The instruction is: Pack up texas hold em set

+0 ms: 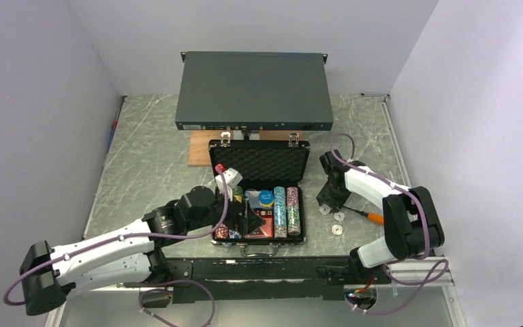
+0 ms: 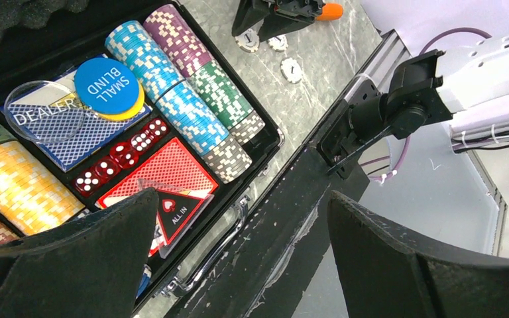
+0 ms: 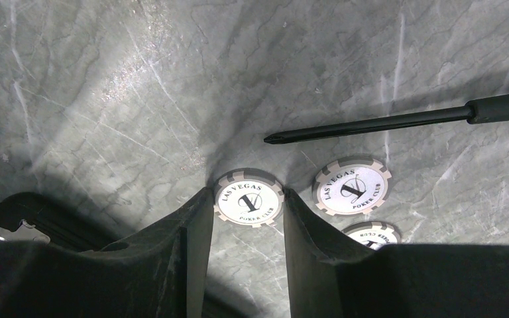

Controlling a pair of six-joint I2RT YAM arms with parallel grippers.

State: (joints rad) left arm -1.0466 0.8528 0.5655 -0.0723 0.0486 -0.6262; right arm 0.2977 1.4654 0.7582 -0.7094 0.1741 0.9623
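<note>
The black briefcase (image 1: 262, 165) lies open, its foam-lined lid up at the back. Inside are chip rows (image 2: 172, 86), red dice (image 2: 122, 156), a red card deck (image 2: 166, 169), a blue SMALL BLIND disc (image 2: 109, 86) and an ALL IN triangle (image 2: 182, 212). My left gripper (image 1: 248, 221) is open and empty above the case's front edge (image 2: 242, 195). My right gripper (image 1: 327, 204) is down on the table right of the case. Its fingertips touch both sides of a white poker chip (image 3: 248, 199) lying flat. Two more white chips (image 3: 352, 187) (image 3: 370, 234) lie beside it.
An orange-handled screwdriver (image 1: 371, 216) lies just beyond the loose chips, its shaft (image 3: 371, 124) pointing at them. A large dark grey rack box (image 1: 254, 82) sits behind the case, partly on a wooden board (image 1: 199, 148). A black rail (image 2: 291, 225) runs along the table's near edge.
</note>
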